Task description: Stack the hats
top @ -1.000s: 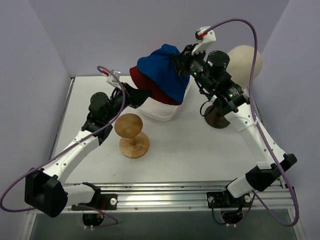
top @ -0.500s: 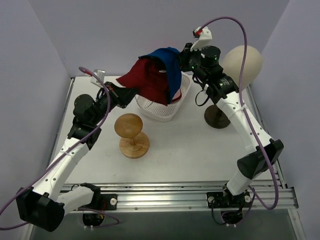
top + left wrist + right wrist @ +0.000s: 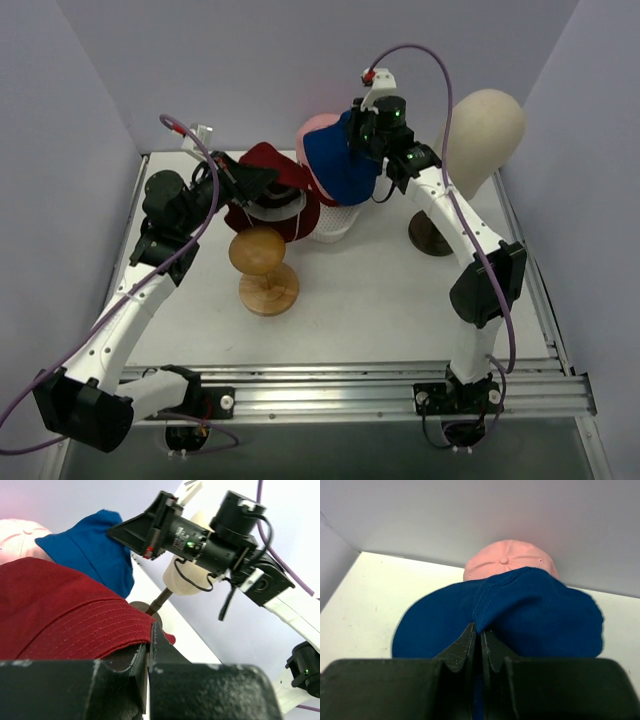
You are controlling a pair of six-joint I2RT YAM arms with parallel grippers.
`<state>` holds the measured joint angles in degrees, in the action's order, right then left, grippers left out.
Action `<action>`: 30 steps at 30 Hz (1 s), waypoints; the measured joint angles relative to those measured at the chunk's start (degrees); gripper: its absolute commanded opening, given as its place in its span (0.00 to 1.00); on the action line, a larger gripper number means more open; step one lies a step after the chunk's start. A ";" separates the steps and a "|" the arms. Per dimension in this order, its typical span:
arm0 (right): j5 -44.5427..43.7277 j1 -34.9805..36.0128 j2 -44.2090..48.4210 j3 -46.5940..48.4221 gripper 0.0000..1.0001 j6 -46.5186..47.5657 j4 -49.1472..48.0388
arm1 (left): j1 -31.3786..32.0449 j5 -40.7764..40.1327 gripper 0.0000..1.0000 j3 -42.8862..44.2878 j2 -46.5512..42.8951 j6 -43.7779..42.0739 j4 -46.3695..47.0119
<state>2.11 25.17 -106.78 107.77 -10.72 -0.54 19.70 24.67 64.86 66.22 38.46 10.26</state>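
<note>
My left gripper (image 3: 250, 183) is shut on the brim of the dark red cap (image 3: 268, 195), held above the table left of the basket; the cap fills the lower left of the left wrist view (image 3: 60, 615). My right gripper (image 3: 358, 122) is shut on a fold of the royal-blue bucket hat (image 3: 342, 165), held up over the basket; the hat also shows in the right wrist view (image 3: 520, 615) and in the left wrist view (image 3: 90, 555). The pale pink cap (image 3: 318, 128) shows behind the blue hat, and in the right wrist view (image 3: 507, 559) just beyond it.
The white perforated basket (image 3: 335, 220) sits under the blue hat. A round wooden stand (image 3: 262, 265) is in front of it. The cream mannequin head (image 3: 485, 125) on its brown base (image 3: 432, 232) stands at the right. Walls close in at back and sides.
The left gripper pulled the red cap left and up, out from under the blue hat. The right gripper lowered the blue hat over the basket, and the pink cap now shows behind it.
</note>
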 measured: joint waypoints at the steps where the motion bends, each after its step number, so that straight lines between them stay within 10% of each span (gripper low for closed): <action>1: -0.31 0.00 -0.96 0.15 0.00 0.31 -0.07 | 0.00 0.00 0.02 0.00 -0.13 -0.28 -0.44; 6: -0.37 0.00 -5.73 0.31 0.02 1.03 -0.04 | 0.00 -1.84 0.02 -1.60 -1.92 -1.95 -2.93; 11: -0.11 0.00 -9.57 1.25 0.34 1.88 1.64 | 0.00 -4.13 0.02 -5.81 -5.68 -2.45 -4.83; 18: 3.26 0.00 -9.05 2.62 0.45 1.49 6.08 | 0.00 -5.88 0.02 -9.70 -12.02 -2.69 -8.44; 30: 11.45 2.08 19.15 -22.32 0.52 -6.91 -4.68 | 0.07 -5.01 0.02 -24.17 -29.18 1.33 -11.04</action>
<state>13.56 27.24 -87.64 85.45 -17.63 -5.21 19.77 19.66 40.69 37.04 39.79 -0.78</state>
